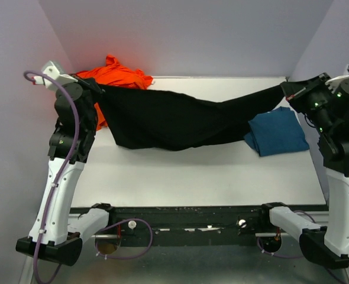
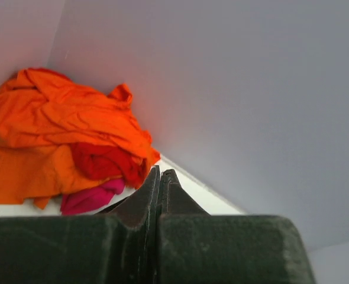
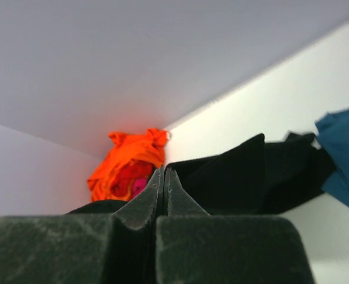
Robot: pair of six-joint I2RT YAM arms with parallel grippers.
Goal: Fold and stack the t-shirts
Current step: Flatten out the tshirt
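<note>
Above the table (image 1: 192,171), arms raised wide; left gripper (image 1: 95,86), right gripper (image 1: 285,90) clenched on sagging black t-shirt (image 1: 168,121)

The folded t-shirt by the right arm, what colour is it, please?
The folded t-shirt is teal-blue; top external view.

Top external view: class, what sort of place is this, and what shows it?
Likely a robotics lab cell: white table boxed by plain walls, left arm and right arm mounted at its edge.
</note>
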